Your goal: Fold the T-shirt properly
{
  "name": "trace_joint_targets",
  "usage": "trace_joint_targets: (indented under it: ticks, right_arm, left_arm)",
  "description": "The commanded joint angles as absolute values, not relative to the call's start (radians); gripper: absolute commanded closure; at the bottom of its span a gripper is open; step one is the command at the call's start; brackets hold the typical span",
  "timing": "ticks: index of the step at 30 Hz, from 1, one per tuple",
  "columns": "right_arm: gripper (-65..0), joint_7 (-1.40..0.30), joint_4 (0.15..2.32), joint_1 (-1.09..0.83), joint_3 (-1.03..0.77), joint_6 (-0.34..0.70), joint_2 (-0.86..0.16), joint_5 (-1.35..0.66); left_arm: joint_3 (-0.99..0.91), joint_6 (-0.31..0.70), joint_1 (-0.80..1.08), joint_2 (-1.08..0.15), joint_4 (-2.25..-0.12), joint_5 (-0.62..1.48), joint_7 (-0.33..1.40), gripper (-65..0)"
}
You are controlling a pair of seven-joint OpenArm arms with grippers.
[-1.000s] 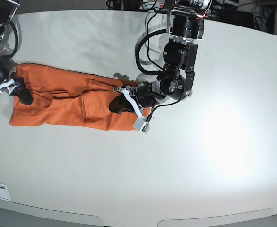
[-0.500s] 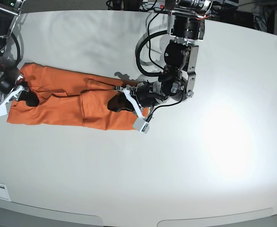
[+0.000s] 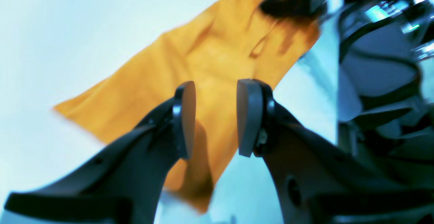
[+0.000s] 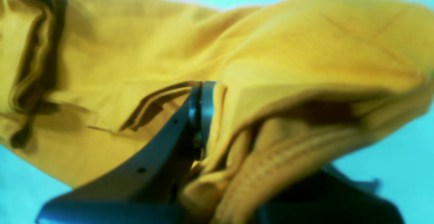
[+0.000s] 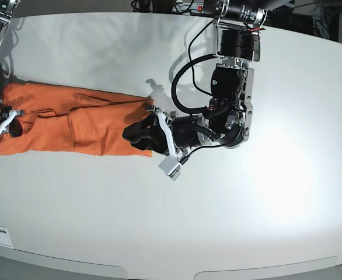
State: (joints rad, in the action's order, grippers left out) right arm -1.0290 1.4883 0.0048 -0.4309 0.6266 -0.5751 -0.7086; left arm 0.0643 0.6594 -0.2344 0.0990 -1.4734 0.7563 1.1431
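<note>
While the orange T-shirt [image 5: 77,119] lies in a long band on the white desk [image 5: 247,192], one end is clamped in the right jaws [image 4: 217,142]; the left jaws [image 3: 215,115], half open, hold nothing. A left move clear of the cloth is judged next.

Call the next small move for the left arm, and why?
Probably keep lifting the left gripper and draw it clear of the T-shirt end beneath it. Its jaws stand apart with nothing between them, cloth lying below, while the right gripper is shut on the T-shirt's far end. A fold likely needs just that end held, with the left arm out of the way.
</note>
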Motion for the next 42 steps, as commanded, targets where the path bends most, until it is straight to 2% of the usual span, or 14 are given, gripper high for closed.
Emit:
trace_joint_targets:
  ticks: [1, 8, 14, 20, 25, 28, 31, 34, 42]
  right_arm:
    - [0.0, -1.006, 1.544, 0.019, -0.439, 0.609, -0.600, -0.706]
    - [0.0, -1.004, 1.828, -0.054, -0.439, 0.529, -0.574, -0.710]
    - [0.0, -1.003, 1.975, -0.123, -0.438, 0.549, -0.457, -0.810]
    - [0.0, -1.003, 1.980, -0.121, -0.406, 0.573, -0.319, -0.831]
    - [0.0, -0.999, 1.980, -0.118, -0.340, 0.604, -0.253, -0.825]
    - [0.0, -0.953, 1.979, -0.118, -0.292, 0.603, -0.219, -0.754]
    - [0.0, -0.884, 1.979, -0.113, -0.242, 0.602, -0.195, -0.644]
    - [0.0, -0.831, 1.979, -0.110, -0.196, 0.547, -0.191, -0.558]
    - [0.0, -0.796, 1.978, -0.110, -0.073, 0.520, -0.169, -0.492]
  left_arm:
    - [0.063, 0.666, -0.258, 0.088, -1.491, 0.758, 1.127, -22.3]
    - [0.055, 0.659, -0.258, -0.047, -1.490, 0.748, 1.123, -22.3]
    - [-0.046, 0.654, -0.257, -0.099, -1.490, 0.754, 1.124, -22.3]
    - [-0.176, 0.614, -0.249, -0.109, -1.490, 0.783, 1.133, -22.3]
    - [-0.192, 0.614, -0.204, -0.119, -1.490, 0.828, 1.131, -22.3]
    - [-0.192, 0.614, -0.173, -0.120, -1.490, 0.829, 1.131, -22.3]
    - [-0.192, 0.614, -0.139, -0.120, -1.490, 0.830, 1.131, -22.3]
    - [-0.192, 0.615, -0.109, -0.119, -1.490, 0.830, 1.131, -22.3]
    - [-0.192, 0.629, -0.076, -0.120, -1.490, 0.870, 1.135, -22.3]
